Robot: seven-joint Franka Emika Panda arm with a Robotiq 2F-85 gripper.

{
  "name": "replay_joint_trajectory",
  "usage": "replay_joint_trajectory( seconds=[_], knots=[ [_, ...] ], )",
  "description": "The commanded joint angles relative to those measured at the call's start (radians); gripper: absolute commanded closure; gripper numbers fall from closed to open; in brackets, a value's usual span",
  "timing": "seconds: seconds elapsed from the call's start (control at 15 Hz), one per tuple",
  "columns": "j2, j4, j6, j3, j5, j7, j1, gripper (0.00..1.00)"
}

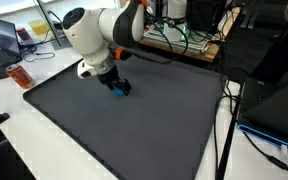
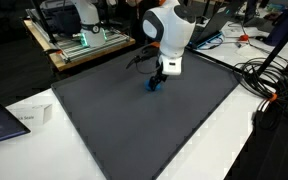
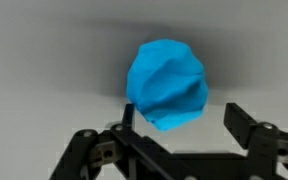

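My gripper (image 3: 179, 112) has its fingers apart, one on each side of the blue crumpled lump (image 3: 167, 85); in the wrist view one finger is clear of it and the other is just beside it, touching or not I cannot tell; the lump lies on the dark mat (image 1: 134, 125), in its far part; a red can (image 1: 19, 76) lies on the white table, left of the mat.

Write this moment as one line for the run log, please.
gripper: open, low over mat | blue lump: lies on mat, between the jaws | contact: cannot tell | held: no
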State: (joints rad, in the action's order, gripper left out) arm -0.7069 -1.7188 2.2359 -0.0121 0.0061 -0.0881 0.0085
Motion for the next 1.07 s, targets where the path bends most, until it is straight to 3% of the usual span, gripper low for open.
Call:
replay_joint_trajectory(
  seconds=[0.0,0.47,0.73,0.93,1.0],
  knots=[
    [-0.011,0.025,-0.035,0.014,-0.044,0.027,0.021,0.39],
    [-0.008,0.042,-0.072,0.017,-0.084,0.028,0.031,0.83],
    [-0.010,0.055,-0.093,0.016,-0.094,0.025,0.035,0.90],
    [-0.010,0.056,-0.100,0.016,-0.100,0.025,0.037,0.74],
    [-0.009,0.055,-0.104,0.014,-0.099,0.022,0.036,0.56]
  ],
)
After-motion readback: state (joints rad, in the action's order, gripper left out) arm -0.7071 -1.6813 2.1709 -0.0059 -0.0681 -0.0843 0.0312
